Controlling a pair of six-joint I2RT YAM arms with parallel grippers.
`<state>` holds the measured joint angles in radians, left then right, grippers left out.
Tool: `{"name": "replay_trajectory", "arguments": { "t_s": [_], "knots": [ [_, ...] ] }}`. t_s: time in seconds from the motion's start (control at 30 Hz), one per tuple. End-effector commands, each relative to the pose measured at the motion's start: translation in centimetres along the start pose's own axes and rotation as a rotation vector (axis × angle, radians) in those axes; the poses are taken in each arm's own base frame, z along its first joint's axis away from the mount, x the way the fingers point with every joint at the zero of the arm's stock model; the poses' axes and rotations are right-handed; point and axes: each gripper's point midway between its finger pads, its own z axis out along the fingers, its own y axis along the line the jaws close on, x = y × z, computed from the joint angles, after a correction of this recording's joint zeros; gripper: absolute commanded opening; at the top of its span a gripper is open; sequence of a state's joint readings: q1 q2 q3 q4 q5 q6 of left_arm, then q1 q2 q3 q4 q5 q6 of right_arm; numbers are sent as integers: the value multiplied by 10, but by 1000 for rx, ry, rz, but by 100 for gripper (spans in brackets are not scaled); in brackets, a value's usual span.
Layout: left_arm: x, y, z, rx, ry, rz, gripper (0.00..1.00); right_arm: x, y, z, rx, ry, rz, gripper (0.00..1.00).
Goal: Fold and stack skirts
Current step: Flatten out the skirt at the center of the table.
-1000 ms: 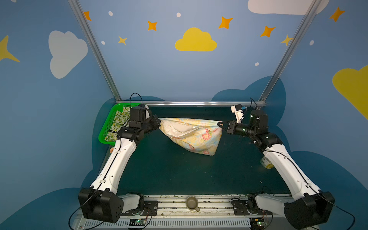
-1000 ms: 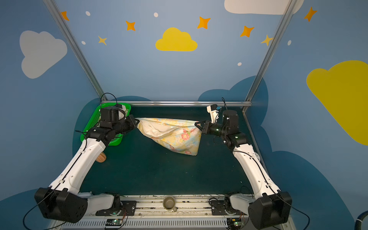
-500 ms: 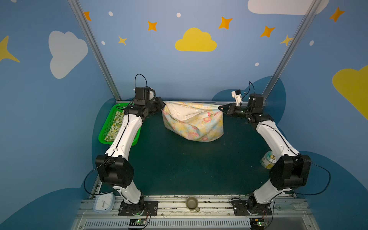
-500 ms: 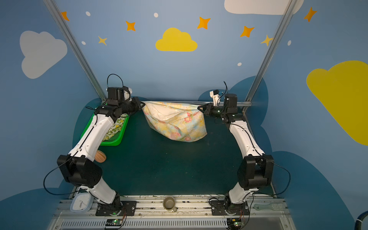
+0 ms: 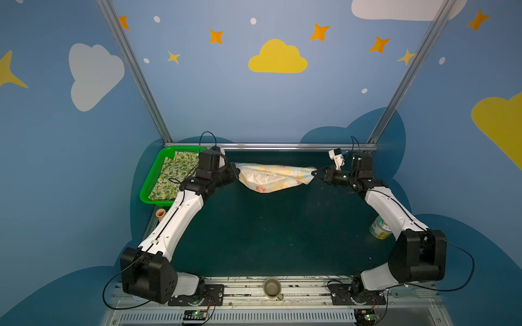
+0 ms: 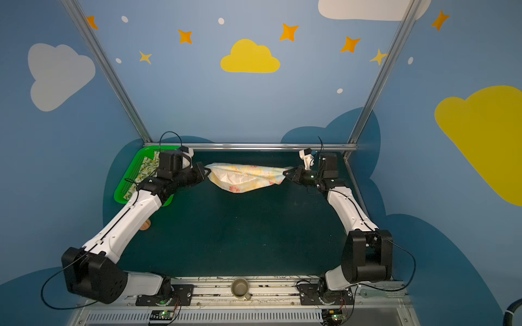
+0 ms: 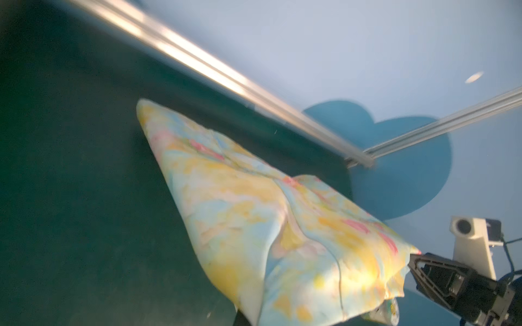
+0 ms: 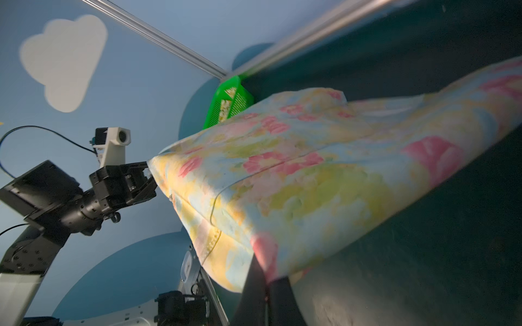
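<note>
Left fingers (image 5: 232, 170) and right fingers (image 5: 317, 171) pinch opposite ends of the sagging pale-yellow, pink-flowered skirt (image 5: 272, 178).

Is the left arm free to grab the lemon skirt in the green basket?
Probably not yet: the left gripper is shut on the floral skirt, held with the right gripper. The lemon skirt lies uncovered in the green basket beside that arm, seemingly within reach.
</note>
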<state>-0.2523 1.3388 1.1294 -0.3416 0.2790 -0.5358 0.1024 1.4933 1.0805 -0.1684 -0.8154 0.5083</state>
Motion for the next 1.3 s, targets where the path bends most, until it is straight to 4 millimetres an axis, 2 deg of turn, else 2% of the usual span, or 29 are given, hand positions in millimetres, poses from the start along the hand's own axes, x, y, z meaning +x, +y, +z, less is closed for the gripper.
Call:
{"name": "replay_trajectory", "arguments": {
  "t_s": [0.0,0.03,0.07,0.13,0.17,0.2,0.23,0.3,0.43,0.53,0.67,0.83,1.07,1.27],
  "knots": [
    [35,50,11,-143,-30,-77,6,35,-51,2,140,16,84,0],
    [56,58,15,-160,5,-88,8,48,-61,4,159,38,117,2],
    [71,65,18,-174,33,-93,14,59,-68,5,170,58,140,9],
    [102,73,22,-203,97,-103,48,75,-80,6,203,95,187,24],
    [114,75,22,-214,132,-103,59,81,-83,7,216,116,207,31],
    [124,75,21,-222,168,-99,69,86,-85,7,229,135,221,36],
    [130,75,19,-231,190,-92,70,90,-86,8,243,150,226,40],
    [137,78,14,-256,204,-84,71,97,-84,9,278,179,213,44],
    [144,79,6,-258,224,-88,75,109,-73,15,309,223,169,45],
    [151,85,4,-280,245,-87,76,127,-67,18,340,271,142,45],
    [165,98,7,-332,301,-101,75,152,-70,14,388,335,153,45],
    [182,112,12,-401,389,-111,69,173,-80,-1,465,367,191,43],
    [198,131,17,-484,451,-138,61,190,-84,-15,494,383,223,42],
    [190,144,17,-499,387,-174,56,194,-82,-16,430,383,266,41]
  ]
}}
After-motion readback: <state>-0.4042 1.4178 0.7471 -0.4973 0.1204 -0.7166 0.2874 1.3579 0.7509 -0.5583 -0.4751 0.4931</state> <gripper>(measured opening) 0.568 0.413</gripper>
